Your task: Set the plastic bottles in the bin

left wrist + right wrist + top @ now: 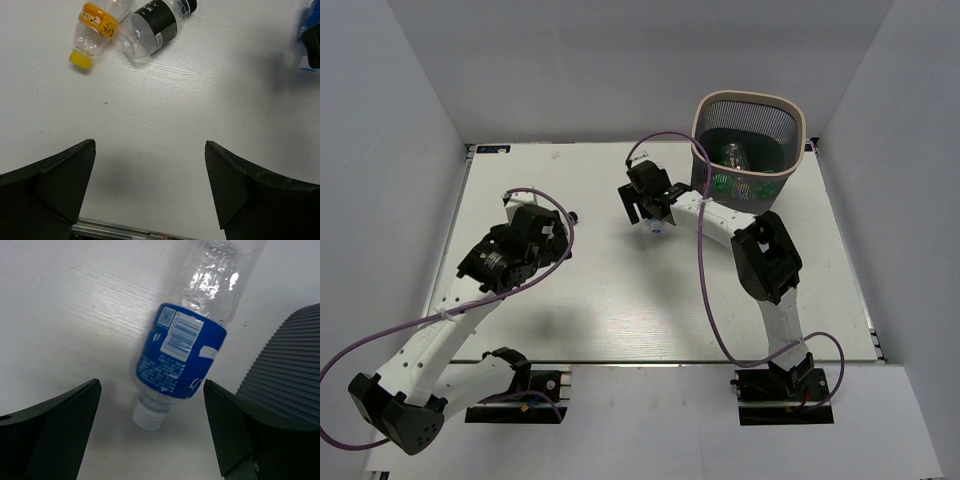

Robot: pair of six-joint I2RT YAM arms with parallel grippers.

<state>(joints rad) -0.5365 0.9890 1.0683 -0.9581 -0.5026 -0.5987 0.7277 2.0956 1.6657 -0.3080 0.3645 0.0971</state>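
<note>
A clear bottle with a blue label point(180, 360) and a white cap lies on the table between the open fingers of my right gripper point(151, 382), touching neither finger. In the top view this gripper point(655, 212) hovers just left of the bin point(798, 150), with the white cap point(657, 228) showing under it. Green bottles point(732, 155) lie inside the bin. My left gripper point(150, 145) is open and empty over bare table. Ahead of it lie a clear bottle with an orange label and yellow cap point(92, 30) and a clear bottle with a black label point(152, 25).
The bin's dark mesh wall point(290, 360) stands close on the right of the right gripper. The blue label point(310, 25) shows at the right edge of the left wrist view. The left arm point(510, 255) covers the table's left middle. Grey walls enclose the table.
</note>
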